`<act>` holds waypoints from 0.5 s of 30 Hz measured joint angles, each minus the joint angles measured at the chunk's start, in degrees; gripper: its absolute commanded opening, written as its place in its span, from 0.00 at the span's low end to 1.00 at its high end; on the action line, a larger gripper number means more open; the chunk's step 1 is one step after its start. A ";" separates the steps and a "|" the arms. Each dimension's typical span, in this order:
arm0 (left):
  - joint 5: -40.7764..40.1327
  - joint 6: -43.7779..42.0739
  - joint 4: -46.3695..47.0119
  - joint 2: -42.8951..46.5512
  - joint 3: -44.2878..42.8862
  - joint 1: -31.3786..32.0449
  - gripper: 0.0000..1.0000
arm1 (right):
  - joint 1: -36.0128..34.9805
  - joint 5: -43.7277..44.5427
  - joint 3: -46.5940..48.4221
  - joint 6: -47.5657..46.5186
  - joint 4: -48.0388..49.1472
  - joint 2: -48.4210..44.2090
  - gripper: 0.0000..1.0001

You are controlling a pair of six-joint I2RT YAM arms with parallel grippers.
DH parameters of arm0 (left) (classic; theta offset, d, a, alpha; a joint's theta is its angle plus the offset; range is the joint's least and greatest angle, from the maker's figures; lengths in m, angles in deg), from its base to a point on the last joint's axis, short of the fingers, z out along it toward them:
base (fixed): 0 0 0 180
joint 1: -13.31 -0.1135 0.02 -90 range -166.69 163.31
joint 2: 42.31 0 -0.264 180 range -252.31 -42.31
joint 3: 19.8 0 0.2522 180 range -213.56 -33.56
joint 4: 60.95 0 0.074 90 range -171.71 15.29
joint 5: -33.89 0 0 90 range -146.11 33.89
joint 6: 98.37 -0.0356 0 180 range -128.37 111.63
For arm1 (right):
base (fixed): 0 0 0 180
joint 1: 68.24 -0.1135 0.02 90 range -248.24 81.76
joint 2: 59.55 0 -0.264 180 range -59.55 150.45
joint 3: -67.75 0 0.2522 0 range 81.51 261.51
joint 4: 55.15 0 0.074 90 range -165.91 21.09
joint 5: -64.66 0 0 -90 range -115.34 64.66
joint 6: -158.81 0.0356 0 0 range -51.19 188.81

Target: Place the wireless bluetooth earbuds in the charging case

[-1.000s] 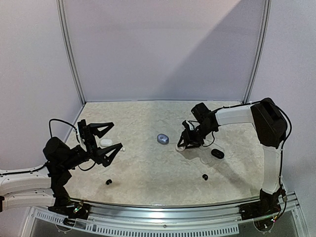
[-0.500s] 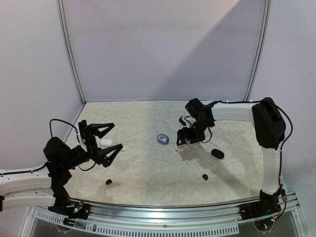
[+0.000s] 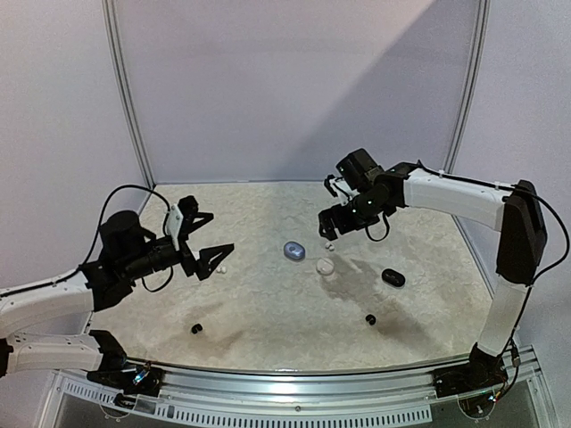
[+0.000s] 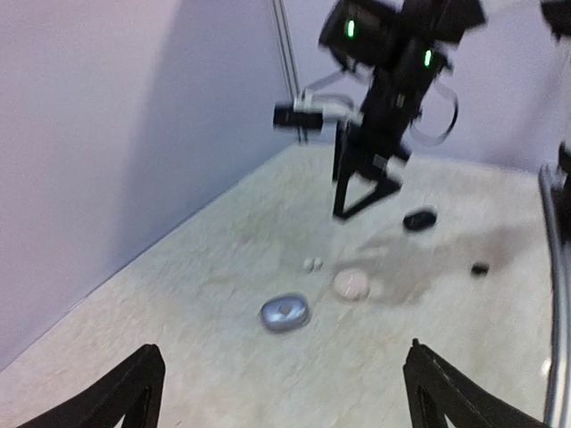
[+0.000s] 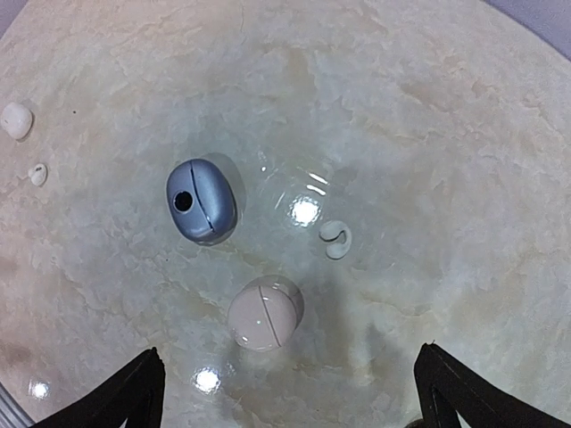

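A closed pale pink round case point(image 5: 264, 312) lies on the table point(image 5: 464, 134), also in the top view point(image 3: 326, 266). A blue-grey pebble case point(image 5: 201, 200) lies beside it point(image 3: 294, 251). Two small white earbuds point(image 5: 335, 239) lie touching each other just beyond the pink case. My right gripper point(image 3: 332, 227) hangs open and empty above these; the pink case lies between its fingertips point(image 5: 143, 392) in the wrist view. My left gripper point(image 3: 212, 237) is open, empty and raised at the left. It looks towards the blue case point(image 4: 285, 313) and pink case point(image 4: 351, 283).
A black case point(image 3: 393, 277) lies right of the pink one. One black bud point(image 3: 370, 318) and another point(image 3: 197, 328) lie near the front. A white case point(image 5: 16, 119) and a tiny white bud point(image 5: 37, 174) lie at the left. Walls enclose the table.
My right gripper has let go of the pale pink case, risen and drawn back from it. My left arm has sunk a little and turned, staying at the left.
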 measured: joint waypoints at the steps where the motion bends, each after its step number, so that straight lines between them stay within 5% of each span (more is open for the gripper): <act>1: 0.61 -3.65 -4.44 -1.31 -2.62 -1.40 0.99 | 0.00 0.63 -0.33 -0.24 0.22 -0.96 0.99; 11: 6.75 -46.47 -59.78 -27.47 -35.47 -21.20 0.93 | 0.00 1.33 -3.30 -4.59 4.35 -3.13 0.99; 15: 4.15 -55.65 -73.07 -39.60 -45.22 -26.43 0.91 | 0.00 0.79 -4.83 -6.19 4.92 -3.32 0.99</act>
